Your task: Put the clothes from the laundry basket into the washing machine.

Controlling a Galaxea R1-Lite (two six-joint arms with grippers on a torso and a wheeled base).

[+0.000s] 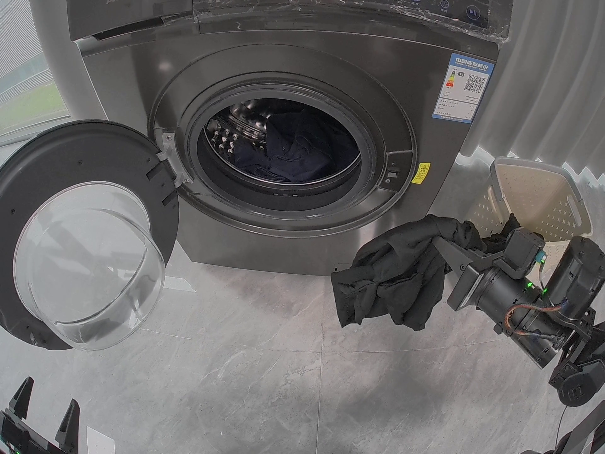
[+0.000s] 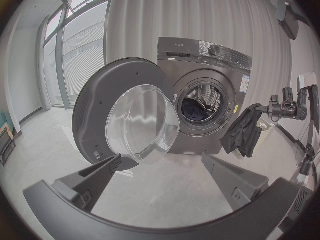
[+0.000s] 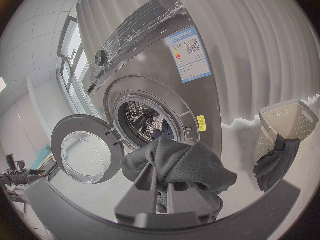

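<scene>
My right gripper (image 1: pixel 441 242) is shut on a dark grey garment (image 1: pixel 394 272), which hangs above the floor in front of the lower right corner of the washing machine (image 1: pixel 296 52). The same garment (image 3: pixel 180 164) drapes over the right gripper (image 3: pixel 160 177) in the right wrist view. The machine's door (image 1: pixel 69 222) is swung wide to the left, and dark blue clothes (image 1: pixel 296 146) lie in the drum. The beige laundry basket (image 1: pixel 542 197) stands right of the machine, another dark garment (image 3: pixel 276 164) hanging over its rim. My left gripper (image 1: pixel 44 411) is open, low at the near left.
Grey tiled floor (image 1: pixel 252 360) stretches in front of the machine. A pleated white curtain (image 1: pixel 554 64) hangs behind the machine and basket. The open door, with its bulging glass bowl (image 2: pixel 141 124), juts out over the floor on the left.
</scene>
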